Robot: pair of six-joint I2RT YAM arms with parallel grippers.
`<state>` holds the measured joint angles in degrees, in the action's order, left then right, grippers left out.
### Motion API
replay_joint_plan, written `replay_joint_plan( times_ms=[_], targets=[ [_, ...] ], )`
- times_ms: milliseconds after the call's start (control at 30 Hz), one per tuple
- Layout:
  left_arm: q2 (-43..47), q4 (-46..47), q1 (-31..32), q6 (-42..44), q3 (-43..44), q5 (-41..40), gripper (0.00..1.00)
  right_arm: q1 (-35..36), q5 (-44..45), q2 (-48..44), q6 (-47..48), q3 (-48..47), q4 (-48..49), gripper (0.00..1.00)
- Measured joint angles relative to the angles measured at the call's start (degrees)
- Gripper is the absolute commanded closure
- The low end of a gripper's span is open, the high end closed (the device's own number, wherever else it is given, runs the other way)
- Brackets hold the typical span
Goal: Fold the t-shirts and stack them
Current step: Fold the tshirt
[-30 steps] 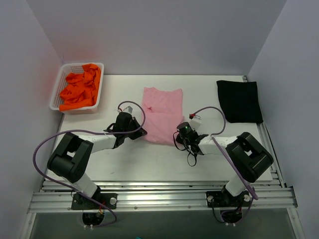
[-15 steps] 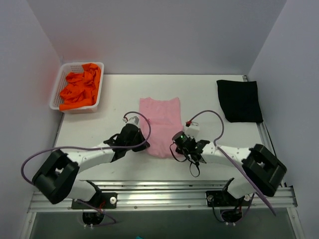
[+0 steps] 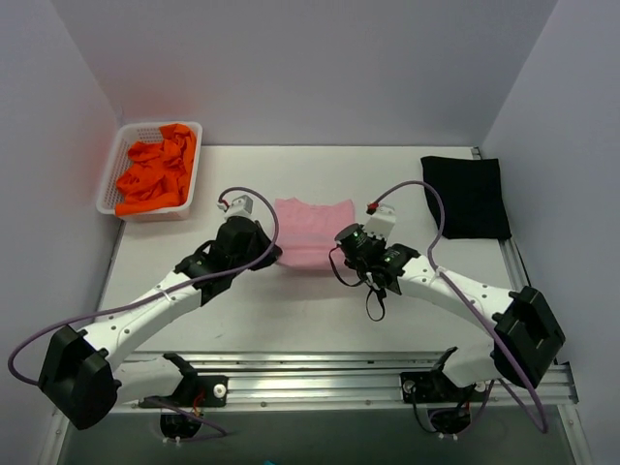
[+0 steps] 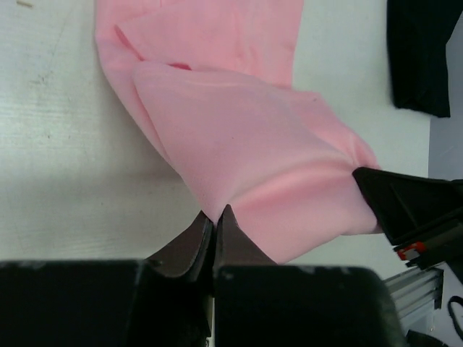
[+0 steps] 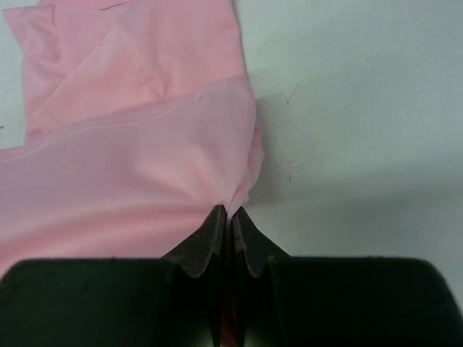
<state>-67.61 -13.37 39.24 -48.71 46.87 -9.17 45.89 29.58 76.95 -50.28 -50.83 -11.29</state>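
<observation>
The left claw (image 4: 215,213) is clamped on one edge of the light pink t-shirt (image 3: 312,232), and the right claw (image 5: 229,213) on the opposite edge. The shirt's near half is doubled over at mid-table (image 3: 291,310). The black t-shirt (image 3: 465,197) lies flat at the far right. The orange t-shirts (image 3: 155,174) fill the white basket (image 3: 108,179).

Shows only a strip of black shirt (image 4: 423,58), cut by the left wrist view's top edge. From above, hides near corners of the pink shirt (image 3: 312,231) under left gripper (image 3: 275,254) and right gripper (image 3: 340,256). Cannot count the heaped orange shirts (image 3: 155,174).
</observation>
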Motion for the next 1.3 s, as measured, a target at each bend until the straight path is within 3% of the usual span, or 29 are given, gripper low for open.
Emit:
replay_joint_plan(
  times_ms=[267, 433, 467, 500, 567, 600, 767, 800, 867, 933, 1033, 1100, 1300],
  targets=[
    [-7.54, 0.85, -6.93, 1.01, 5.81, 3.41, 0.98, -4.2, -2.27, 6.97, 3.34, -3.28, 3.34, 1.0],
    [-17.44, 1.73, -13.46, 1.33, 11.19, 7.76, 0.97, -8.24, -4.96, 15.78, 5.7, -12.37, 4.94, 1.0],
    [-20.17, 1.88, -14.91, 1.36, 13.18, 9.11, 0.93, -9.57, -5.86, 18.73, 6.27, -15.43, 4.42, 1.0],
    [-24.11, 1.79, -16.57, 1.42, 16.74, 10.95, 0.72, -11.19, -6.95, 22.97, 7.15, -20.09, 4.17, 0.67],
    [-33.77, 0.72, -19.67, 2.67, 26.86, 14.64, 0.12, -14.45, -8.02, 32.48, 8.41, -31.91, 0.79, 0.1],
    [-40.04, -0.68, -21.33, 2.89, 34.86, 17.11, 0.05, -16.44, -8.66, 38.75, 9.4, -40.94, -1.66, 0.0],
    [-76.63, -11.63, -29.14, 3.72, 84.91, 28.11, 0.06, -27.02, -10.62, 70.01, 13.25, -90.66, -15.26, 0.0],
    [-82.75, -15.5, -30.23, 3.82, 94.18, 29.42, 0.06, -28.61, -11.17, 72.59, 13.57, -94.9, -16.2, 0.0],
    [-90.92, -22.6, -32.39, 4.26, 107.08, 30.99, 0.06, -31.63, -11.19, 70.29, 14.25, -90.95, -16.37, 0.0],
    [-88.83, -23.65, -33.64, 4.79, 102.49, 31.74, 0.06, -33.24, -11.61, 60.39, 14.64, -74.4, -11.37, 0.0],
    [-73.5, -16.65, -34.05, 4.94, 77.24, 32.09, 0.06, -32.44, -11.93, 45.03, 14.69, -54.86, -7.72, 0.0],
    [-64.3, -12.0, -33.68, 5.4, 65.46, 31.89, 0.06, -29.97, -12.9, 36.94, 14.88, -46.82, -3.89, 0.0],
    [-45.13, 0.37, -32.44, 8.04, 51.36, 30.1, 0.06, -21.53, -18.16, 27.54, 15.04, -30.03, 10.34, 0.0]
  ],
)
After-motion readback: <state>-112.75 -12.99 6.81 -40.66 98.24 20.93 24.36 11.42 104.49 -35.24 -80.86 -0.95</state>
